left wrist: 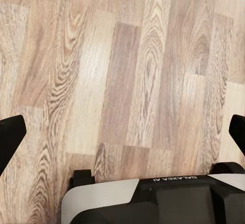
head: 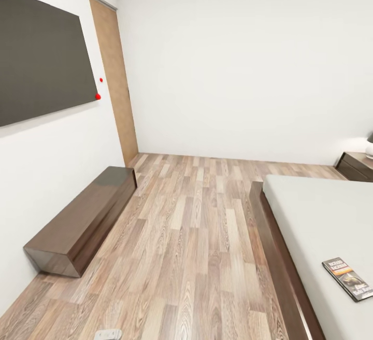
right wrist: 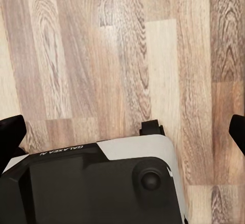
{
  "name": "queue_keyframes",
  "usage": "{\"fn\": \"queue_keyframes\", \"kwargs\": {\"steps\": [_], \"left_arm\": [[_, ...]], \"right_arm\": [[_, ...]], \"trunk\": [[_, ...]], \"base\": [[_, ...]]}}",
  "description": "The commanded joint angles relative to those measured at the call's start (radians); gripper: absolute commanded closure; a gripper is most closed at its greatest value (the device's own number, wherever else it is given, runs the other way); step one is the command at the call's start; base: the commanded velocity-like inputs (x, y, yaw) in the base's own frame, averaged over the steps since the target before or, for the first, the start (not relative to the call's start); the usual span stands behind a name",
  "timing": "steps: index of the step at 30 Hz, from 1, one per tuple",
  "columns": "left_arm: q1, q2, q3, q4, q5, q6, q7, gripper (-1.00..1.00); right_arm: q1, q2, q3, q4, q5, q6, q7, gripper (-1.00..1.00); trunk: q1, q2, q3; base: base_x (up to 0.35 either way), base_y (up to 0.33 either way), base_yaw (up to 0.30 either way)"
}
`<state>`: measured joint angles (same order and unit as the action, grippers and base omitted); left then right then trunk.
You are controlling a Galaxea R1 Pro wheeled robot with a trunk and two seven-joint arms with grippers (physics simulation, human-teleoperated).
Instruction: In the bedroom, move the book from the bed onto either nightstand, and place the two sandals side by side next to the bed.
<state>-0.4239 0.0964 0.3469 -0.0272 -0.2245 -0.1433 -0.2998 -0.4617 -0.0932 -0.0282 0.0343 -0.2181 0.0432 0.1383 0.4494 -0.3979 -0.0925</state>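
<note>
Approach phase: book [head: 348,278] lies near right on bed [head: 316,216]; nightstand [head: 355,165] far right. Left gripper [left wrist: 122,132] and right gripper [right wrist: 122,127] released over floor [head: 197,236]. Advance alongside bed before reaching.

Head view: we look from high, forward and down, across wood floor [head: 197,236] toward far wall [head: 233,60], bench [head: 83,221] left, bed [head: 321,226] right.
Wrist views: both face straight down, near floor, robot base [left wrist: 153,201] at frame edge.
Shared by all three: plank floor.
</note>
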Motion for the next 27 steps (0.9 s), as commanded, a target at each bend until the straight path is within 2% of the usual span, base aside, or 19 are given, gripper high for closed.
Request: {"fn": "queue_keyframes", "kwargs": {"steps": [1, 11, 27], "left_arm": [[-0.001, 0.0, 0.008, 0.001, -0.01, -0.004, -0.002, -1.0], [-0.001, 0.0, 0.008, 0.001, -0.01, -0.004, -0.002, -1.0], [-0.001, 0.0, 0.008, 0.001, -0.01, -0.004, -0.002, -1.0]], "right_arm": [[-0.002, 0.0, -0.002, 0.002, -0.007, 0.001, 0.004, -1.0], [-0.002, 0.0, -0.002, 0.003, -0.007, 0.001, 0.005, -1.0], [-0.002, 0.0, -0.001, 0.003, -0.007, 0.001, 0.005, -1.0]], "trunk": [[0.001, -0.002, -0.002], [0.001, -0.002, 0.008], [0.001, -0.002, 0.009]], "base": [[0.0, 0.0, 0.0], [0.044, 0.0, 0.0], [0.309, 0.0, 0.0]]}}
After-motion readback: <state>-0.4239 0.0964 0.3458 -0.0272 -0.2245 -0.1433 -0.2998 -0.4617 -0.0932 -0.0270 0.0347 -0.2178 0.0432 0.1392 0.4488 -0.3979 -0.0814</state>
